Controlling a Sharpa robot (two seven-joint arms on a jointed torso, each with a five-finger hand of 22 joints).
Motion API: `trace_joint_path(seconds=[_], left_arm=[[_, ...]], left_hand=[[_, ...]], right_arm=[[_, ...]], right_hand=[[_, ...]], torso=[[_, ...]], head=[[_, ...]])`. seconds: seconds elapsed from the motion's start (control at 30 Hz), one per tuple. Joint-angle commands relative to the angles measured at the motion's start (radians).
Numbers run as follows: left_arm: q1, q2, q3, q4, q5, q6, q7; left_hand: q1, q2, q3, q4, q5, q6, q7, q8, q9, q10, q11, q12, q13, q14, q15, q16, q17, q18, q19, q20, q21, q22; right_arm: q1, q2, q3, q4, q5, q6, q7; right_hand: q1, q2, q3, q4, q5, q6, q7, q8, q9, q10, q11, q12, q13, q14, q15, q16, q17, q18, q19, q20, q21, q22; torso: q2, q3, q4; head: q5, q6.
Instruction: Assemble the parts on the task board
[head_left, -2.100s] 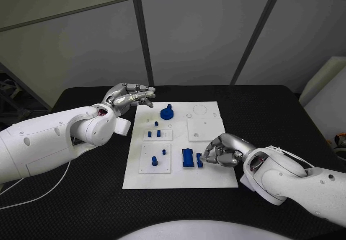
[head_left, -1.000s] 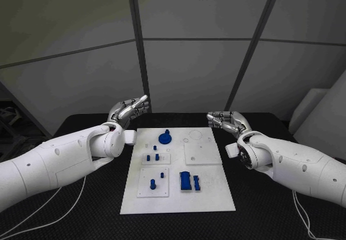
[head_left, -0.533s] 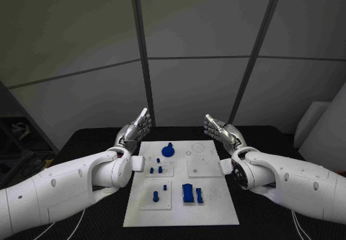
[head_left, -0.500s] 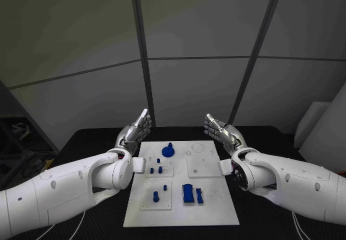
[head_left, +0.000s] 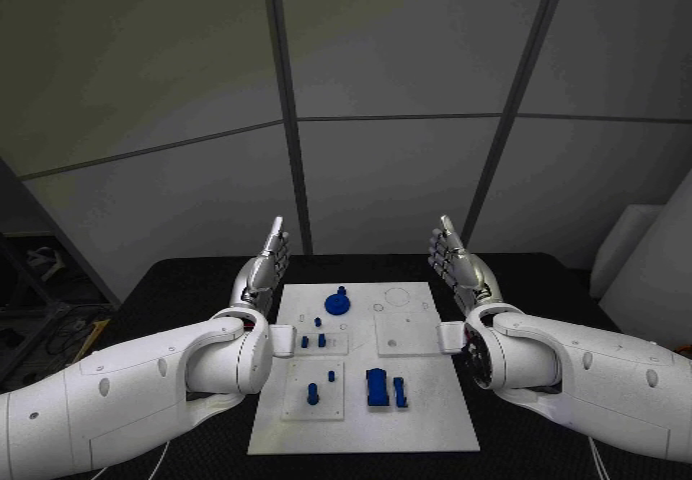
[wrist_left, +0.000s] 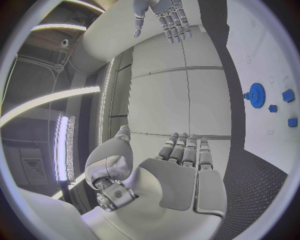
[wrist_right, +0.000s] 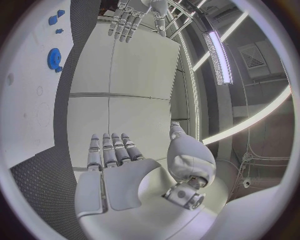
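The task board (head_left: 418, 420) lies between the left hand (head_left: 265, 265) and right hand (head_left: 459, 264), both released and raised; lower one carefully onto a loose part (head_left: 376, 387).

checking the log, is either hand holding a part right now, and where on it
Nothing is held: left hand and right hand are open, raised above the table.
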Motion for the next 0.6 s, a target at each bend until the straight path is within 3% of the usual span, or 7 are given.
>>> trace_joint_path(seconds=[0.03, 0.07, 0.6], left_arm=[[0.002, 0.000, 0.001, 0.002, -0.023, -0.033, 0.027], [0.002, 0.000, 0.001, 0.002, -0.023, -0.033, 0.027], [0.002, 0.000, 0.001, 0.002, -0.023, -0.033, 0.027]], left_hand=[[-0.107, 0.000, -0.007, -0.001, -0.007, -0.074, 0.000, -0.004, -0.001, -0.076, -0.002, -0.007, -0.001, -0.066, -0.003, -0.006, -0.002, -0.039, -0.033, -0.032, -0.006, -0.028], [-0.116, 0.000, -0.007, -0.001, -0.007, -0.080, 0.000, -0.004, -0.001, -0.083, -0.002, -0.007, -0.001, -0.072, -0.003, -0.006, -0.002, -0.039, -0.105, -0.032, -0.006, -0.028], [-0.222, 0.000, -0.007, -0.001, -0.007, -0.152, 0.000, -0.004, -0.001, -0.154, -0.002, -0.007, -0.001, -0.135, -0.003, -0.006, -0.002, -0.039, -0.105, -0.032, -0.006, -0.028]], right_arm=[[0.002, 0.000, 0.000, 0.003, 0.026, -0.032, 0.030], [0.002, 0.000, 0.000, 0.003, 0.026, -0.032, 0.030], [0.002, 0.000, 0.000, 0.003, 0.026, -0.032, 0.030]], right_hand=[[-0.119, 0.000, -0.001, -0.012, -0.020, -0.075, -0.004, -0.004, -0.002, -0.085, -0.005, -0.007, -0.001, -0.082, -0.002, -0.004, -0.002, -0.023, -0.071, -0.023, -0.004, -0.084], [-0.130, 0.000, -0.001, -0.012, -0.020, -0.082, -0.004, -0.004, -0.002, -0.092, -0.005, -0.007, -0.001, -0.088, -0.002, -0.004, -0.002, -0.023, -0.076, -0.023, -0.004, -0.084], [-0.244, 0.000, -0.001, -0.012, -0.020, -0.154, -0.004, -0.004, -0.002, -0.171, -0.005, -0.007, -0.001, -0.167, -0.002, -0.004, -0.002, -0.023, -0.142, -0.023, -0.004, -0.084]], torso=[[0.000, 0.0001, 0.0001], [0.000, 0.0001, 0.0001], [0.000, 0.0001, 0.0001]], head=[[0.000, 0.000], [0.000, 0.000], [0.000, 0.000]])
